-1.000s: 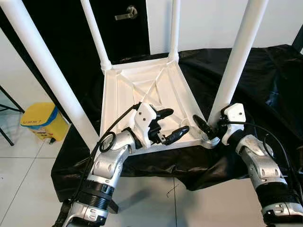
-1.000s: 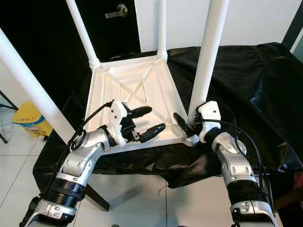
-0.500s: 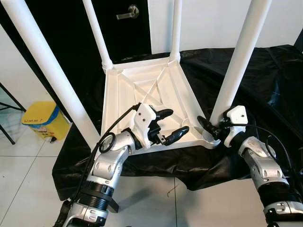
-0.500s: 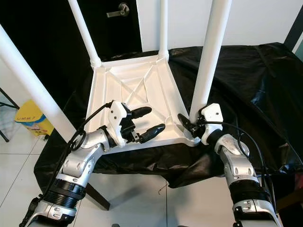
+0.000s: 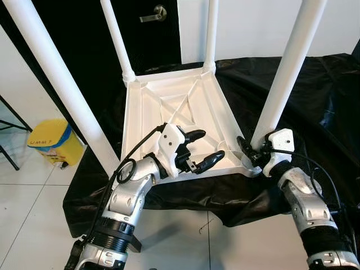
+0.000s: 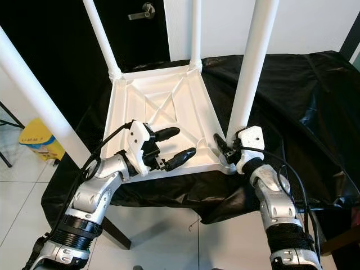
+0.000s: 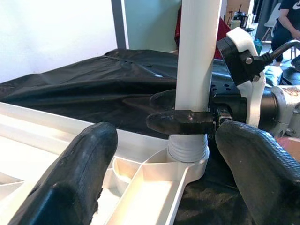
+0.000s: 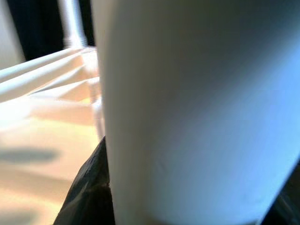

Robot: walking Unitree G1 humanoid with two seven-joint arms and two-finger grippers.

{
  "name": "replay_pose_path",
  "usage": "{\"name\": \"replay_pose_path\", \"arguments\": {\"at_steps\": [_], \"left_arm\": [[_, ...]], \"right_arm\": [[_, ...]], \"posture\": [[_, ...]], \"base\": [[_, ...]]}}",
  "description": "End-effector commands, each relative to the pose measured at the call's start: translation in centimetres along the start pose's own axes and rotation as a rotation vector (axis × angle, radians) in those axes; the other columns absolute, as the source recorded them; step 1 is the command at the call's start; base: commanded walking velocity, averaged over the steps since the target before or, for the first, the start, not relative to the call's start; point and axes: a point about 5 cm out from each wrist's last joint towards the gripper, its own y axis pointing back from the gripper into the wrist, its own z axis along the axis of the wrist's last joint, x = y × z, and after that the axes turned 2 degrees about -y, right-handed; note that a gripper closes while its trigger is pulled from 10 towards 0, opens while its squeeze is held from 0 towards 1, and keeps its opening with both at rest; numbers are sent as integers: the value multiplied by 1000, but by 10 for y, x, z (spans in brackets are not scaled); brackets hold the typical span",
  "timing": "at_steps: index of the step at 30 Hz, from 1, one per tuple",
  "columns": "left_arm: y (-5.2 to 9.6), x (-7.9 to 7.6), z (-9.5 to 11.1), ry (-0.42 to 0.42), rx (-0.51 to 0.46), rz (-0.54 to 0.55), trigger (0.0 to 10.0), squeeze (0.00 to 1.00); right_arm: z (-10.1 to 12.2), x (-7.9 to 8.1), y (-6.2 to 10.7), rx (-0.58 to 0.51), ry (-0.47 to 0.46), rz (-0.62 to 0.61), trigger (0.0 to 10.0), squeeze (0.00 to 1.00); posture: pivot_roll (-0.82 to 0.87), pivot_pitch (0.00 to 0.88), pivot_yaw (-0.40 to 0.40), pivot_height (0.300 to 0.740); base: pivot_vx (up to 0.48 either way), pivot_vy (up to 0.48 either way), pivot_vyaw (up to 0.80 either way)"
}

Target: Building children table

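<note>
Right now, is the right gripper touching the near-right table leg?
Touching. In the left wrist view the right gripper has its black fingers clasped around the white leg just above its threaded base.

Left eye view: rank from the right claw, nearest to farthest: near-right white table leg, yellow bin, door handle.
1. The near-right white round plastic table leg: the right claw is clamped around its base, at the upturned white tabletop's near-right corner.
2. The silver lever door handle: far back, on the dark door.
3. The yellow bin: on the floor, far left.
</note>
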Motion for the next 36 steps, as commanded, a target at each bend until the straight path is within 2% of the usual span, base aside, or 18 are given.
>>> {"name": "replay_pose_path", "arguments": {"at_steps": [1,4,6,7,10,12,18,19,24,33,34,35,36], "left_arm": [[2,1,-2,3,17,53,10000,0],[3,2,-2,2,20,55,10000,0],[3,2,-2,2,20,55,10000,0],[3,2,-3,1,20,55,10000,0],[3,2,-2,1,20,56,10000,0],[4,2,-2,-1,20,58,10000,0],[4,3,-1,-2,19,63,10000,0],[4,3,-1,-3,18,65,10000,0],[4,3,-1,-3,17,66,10000,0],[3,5,1,-4,12,71,10000,0],[2,5,0,-4,11,72,10000,0],[2,5,0,-4,11,72,10000,0],[1,5,1,-5,9,72,10000,0]], "right_arm": [[-11,4,3,59,-8,-9,10000,0],[-10,14,5,50,-35,-105,10000,0],[-10,14,5,50,-35,-105,10000,0],[-11,18,6,52,-45,-154,10000,0],[-11,23,6,51,-59,-199,10000,0],[-12,29,7,58,-80,-305,10000,0],[-11,35,6,67,-96,-418,10000,0],[-11,40,5,68,-104,-421,10000,0],[-9,47,5,65,-106,-415,10000,0],[-6,47,6,66,-95,-433,10000,0],[-6,48,7,66,-93,-434,10000,373],[-6,48,7,66,-93,-434,10000,373],[-5,47,6,61,-88,-427,10000,1000]], "posture": [[-107,0,48,740],[-104,0,47,740],[-104,0,47,740],[-103,0,48,740],[-101,0,48,740],[-99,0,47,740],[-96,0,44,740],[-97,0,46,740],[-99,0,49,740],[-106,0,57,740],[-110,0,57,740],[-110,0,57,740],[-115,0,59,740]], "base": [[0,0,0],[0,0,0],[0,0,0],[0,0,0],[0,0,0],[0,0,0],[0,0,0],[0,0,0],[0,0,0],[0,0,0],[0,0,0],[0,0,0],[0,0,0]]}}
